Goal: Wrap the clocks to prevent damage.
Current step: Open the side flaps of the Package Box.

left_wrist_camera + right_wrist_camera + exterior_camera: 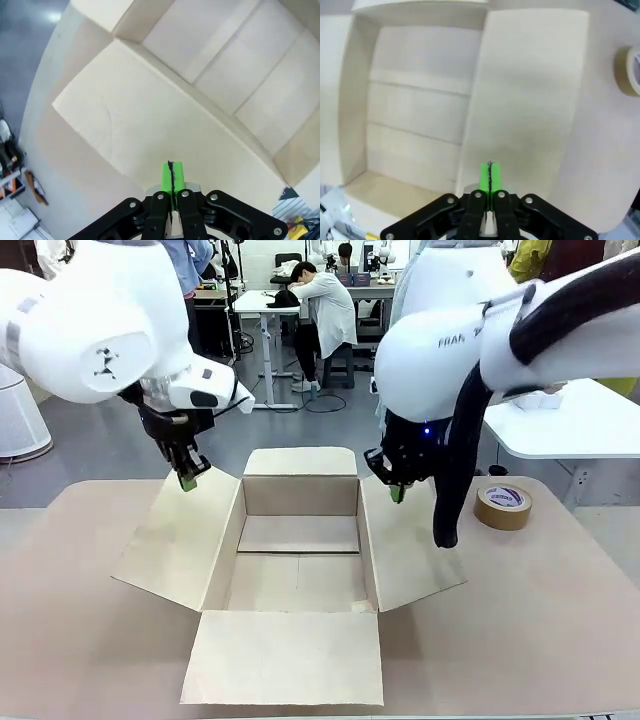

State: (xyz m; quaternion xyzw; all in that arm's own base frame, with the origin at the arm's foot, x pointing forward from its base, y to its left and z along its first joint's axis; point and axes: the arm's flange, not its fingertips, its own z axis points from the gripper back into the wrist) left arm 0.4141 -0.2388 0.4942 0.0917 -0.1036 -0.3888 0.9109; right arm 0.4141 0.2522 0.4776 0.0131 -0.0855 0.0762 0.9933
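Note:
The clocks are out of view. An open brown cardboard carton (297, 550) sits mid-table with its four flaps spread out and nothing inside it. My left gripper (187, 480) hangs shut above the carton's left flap (150, 130), green pads pressed together and holding nothing. My right gripper (397, 493) hangs shut above the right flap (525, 100), also with nothing in it. In the left wrist view the left gripper (171, 175) points down at the flap. The right gripper (490, 175) does the same over its own flap.
A brown tape roll (503, 506) lies on the table to the right of the carton, also visible as the tape roll (631, 70) in the right wrist view. A white table (580, 420) stands beyond at the right. A person sits at a desk far behind.

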